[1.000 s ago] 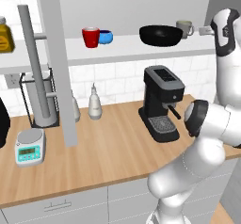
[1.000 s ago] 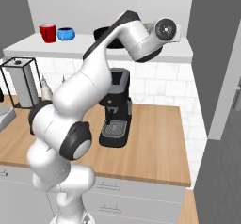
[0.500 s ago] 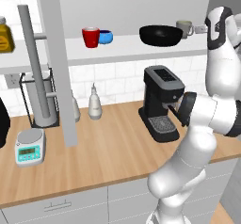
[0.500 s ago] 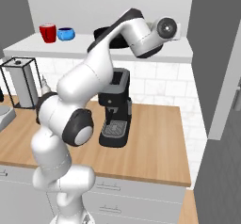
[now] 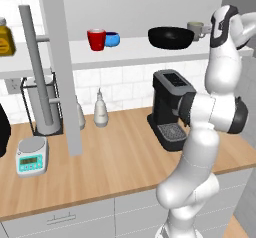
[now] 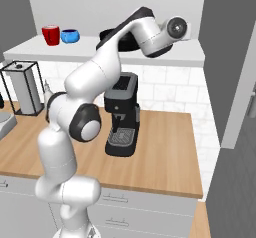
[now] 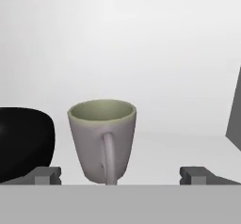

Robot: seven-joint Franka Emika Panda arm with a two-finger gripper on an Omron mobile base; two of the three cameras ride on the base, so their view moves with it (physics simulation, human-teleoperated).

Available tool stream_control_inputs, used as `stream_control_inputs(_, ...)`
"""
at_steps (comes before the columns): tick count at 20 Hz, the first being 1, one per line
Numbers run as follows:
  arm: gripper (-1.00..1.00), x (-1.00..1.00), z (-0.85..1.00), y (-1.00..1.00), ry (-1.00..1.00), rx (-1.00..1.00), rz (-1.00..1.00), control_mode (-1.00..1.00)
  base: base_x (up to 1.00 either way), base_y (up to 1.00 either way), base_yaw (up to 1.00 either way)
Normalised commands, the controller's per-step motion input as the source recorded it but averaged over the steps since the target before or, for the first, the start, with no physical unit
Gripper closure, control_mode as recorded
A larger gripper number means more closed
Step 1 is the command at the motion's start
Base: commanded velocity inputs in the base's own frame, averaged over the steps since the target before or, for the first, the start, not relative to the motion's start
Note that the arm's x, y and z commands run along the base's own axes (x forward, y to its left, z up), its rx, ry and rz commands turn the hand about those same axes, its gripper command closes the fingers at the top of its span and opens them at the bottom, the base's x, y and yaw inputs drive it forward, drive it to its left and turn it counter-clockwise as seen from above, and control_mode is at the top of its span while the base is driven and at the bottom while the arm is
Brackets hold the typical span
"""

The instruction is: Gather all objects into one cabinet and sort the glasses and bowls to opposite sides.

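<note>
matt grey-beige mug (image 7: 102, 140) with a smooth ceramic look; glossy black bowl (image 5: 170, 37); shiny red cup (image 5: 96, 39); wood-grain table (image 5: 120, 157); smooth white cabinet board (image 5: 135, 49); dark plastic coffee machine (image 5: 168, 108)

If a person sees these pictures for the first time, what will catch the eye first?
The big white arm, raised to the cabinet board, its open gripper facing the grey mug beside the black bowl. Next, the red cup and blue bowl together further left.

Right of the grey-beige mug (image 7: 102, 140) the cabinet board (image 7: 188, 145) is free; the black bowl (image 7: 23, 140) blocks its left side.
</note>
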Motion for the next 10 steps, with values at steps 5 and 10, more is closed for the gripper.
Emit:
stream_control_inputs(5, -1.00, 0.08, -0.01, 0.04, 0.00, 0.00, 0.00, -1.00, 0.00, 0.00, 0.00)
stream_control_inputs(10, -1.00, 0.10, -0.02, 0.20, 0.00, 0.00, 0.00, -1.00, 0.00, 0.00, 0.00)
